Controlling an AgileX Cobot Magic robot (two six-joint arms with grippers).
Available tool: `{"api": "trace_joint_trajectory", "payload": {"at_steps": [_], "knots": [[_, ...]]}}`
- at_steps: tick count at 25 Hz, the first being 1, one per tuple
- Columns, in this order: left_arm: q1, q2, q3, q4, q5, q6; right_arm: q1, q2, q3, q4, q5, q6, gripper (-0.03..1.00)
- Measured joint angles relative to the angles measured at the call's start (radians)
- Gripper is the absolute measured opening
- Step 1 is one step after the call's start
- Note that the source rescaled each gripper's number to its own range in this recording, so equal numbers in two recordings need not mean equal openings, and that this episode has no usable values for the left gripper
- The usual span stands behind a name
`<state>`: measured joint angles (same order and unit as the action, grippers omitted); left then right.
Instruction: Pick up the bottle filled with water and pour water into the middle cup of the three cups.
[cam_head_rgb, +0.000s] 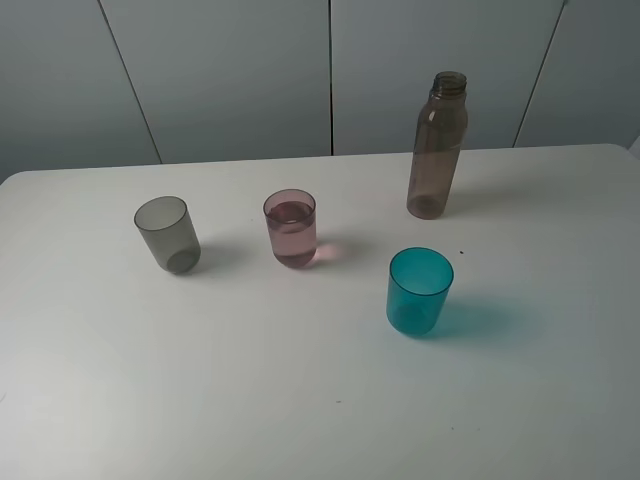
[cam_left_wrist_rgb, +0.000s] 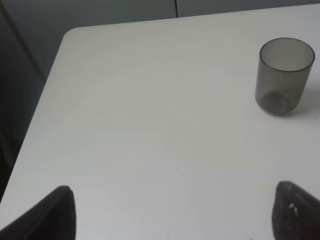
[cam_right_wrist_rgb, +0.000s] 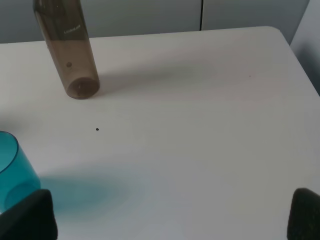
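The smoky brown-grey bottle stands upright and uncapped at the back right of the white table; it also shows in the right wrist view. The pink-mauve middle cup stands in the centre and holds liquid. The smoky grey cup is to its left and shows in the left wrist view. The teal cup is nearer the front right and shows partly in the right wrist view. Neither gripper shows in the high view. My left gripper and right gripper are open and empty, well short of the cups.
Grey wall panels rise behind the table's back edge. The table's left edge and rounded corner show in the left wrist view, its right edge in the right wrist view. A small dark speck lies near the bottle.
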<state>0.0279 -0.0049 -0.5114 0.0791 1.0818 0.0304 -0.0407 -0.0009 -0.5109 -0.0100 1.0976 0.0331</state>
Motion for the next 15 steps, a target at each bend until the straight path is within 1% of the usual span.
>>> {"api": "trace_joint_trajectory", "payload": {"at_steps": [15], "knots": [[0.0,0.0,0.0,0.0,0.0,0.002,0.0,0.0,0.0,-0.002,0.0,0.006,1.0]]}}
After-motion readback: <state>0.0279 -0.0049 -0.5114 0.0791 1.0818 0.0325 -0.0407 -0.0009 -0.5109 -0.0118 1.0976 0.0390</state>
